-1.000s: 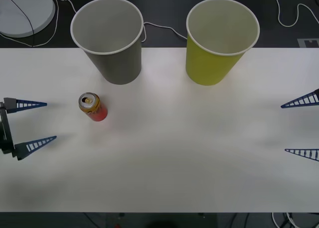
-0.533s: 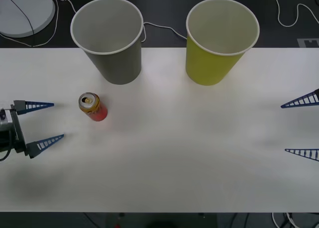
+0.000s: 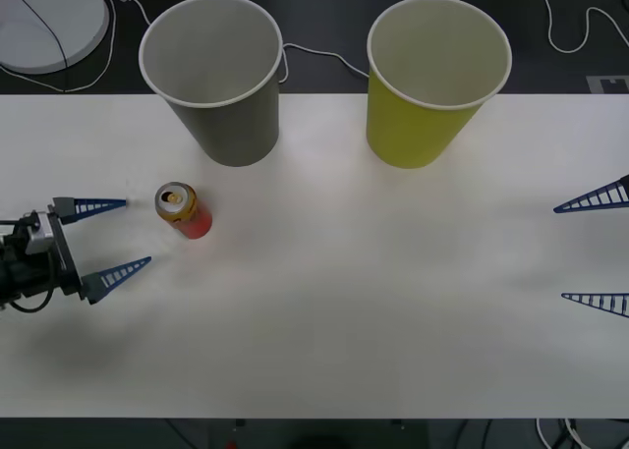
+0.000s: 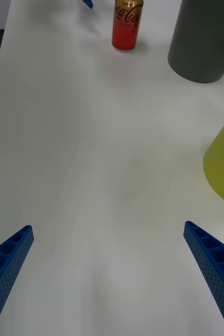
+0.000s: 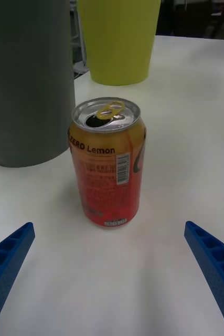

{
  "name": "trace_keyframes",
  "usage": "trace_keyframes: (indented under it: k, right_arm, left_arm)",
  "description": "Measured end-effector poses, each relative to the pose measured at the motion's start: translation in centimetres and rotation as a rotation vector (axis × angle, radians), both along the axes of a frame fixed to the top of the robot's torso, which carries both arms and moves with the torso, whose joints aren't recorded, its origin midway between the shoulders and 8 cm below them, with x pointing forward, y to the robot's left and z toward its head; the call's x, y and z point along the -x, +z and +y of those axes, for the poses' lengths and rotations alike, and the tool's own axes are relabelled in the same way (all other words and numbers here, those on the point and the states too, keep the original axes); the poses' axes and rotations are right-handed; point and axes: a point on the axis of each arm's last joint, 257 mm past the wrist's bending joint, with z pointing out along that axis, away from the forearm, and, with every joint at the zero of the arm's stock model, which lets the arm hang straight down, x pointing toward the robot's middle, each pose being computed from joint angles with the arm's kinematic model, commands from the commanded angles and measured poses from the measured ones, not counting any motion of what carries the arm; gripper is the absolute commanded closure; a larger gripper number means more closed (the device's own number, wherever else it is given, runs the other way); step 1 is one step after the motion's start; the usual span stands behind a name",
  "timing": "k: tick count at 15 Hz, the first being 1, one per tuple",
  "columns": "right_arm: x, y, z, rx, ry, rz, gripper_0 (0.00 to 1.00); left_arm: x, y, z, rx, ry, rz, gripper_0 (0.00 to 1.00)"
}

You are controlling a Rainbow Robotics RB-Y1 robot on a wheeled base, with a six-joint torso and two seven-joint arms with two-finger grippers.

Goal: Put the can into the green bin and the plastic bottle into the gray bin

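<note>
The left gripper (image 3: 115, 239), fingers spread, faces the upright orange-and-red drink can (image 3: 183, 210) on the white table (image 3: 393, 302); a fingertip clip could topple it. The right gripper (image 3: 594, 251) waits spread.

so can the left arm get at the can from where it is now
Probably yes. The left gripper has its fingers open, facing the upright can with bare table between them. The gray bin stands behind the can, apart from it.
</note>
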Motion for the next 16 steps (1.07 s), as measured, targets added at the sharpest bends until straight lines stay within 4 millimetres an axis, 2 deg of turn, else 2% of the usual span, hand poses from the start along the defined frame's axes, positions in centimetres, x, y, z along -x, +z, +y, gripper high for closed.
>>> trace_keyframes:
  k: [16]
  right_arm:
    - [0.0, 0.0, 0.0, 0.000, 0.000, 0.000, 0.00]
  left_arm:
    - [-4.3, -0.4, -6.9, 0.075, 0.029, -0.018, 0.00]
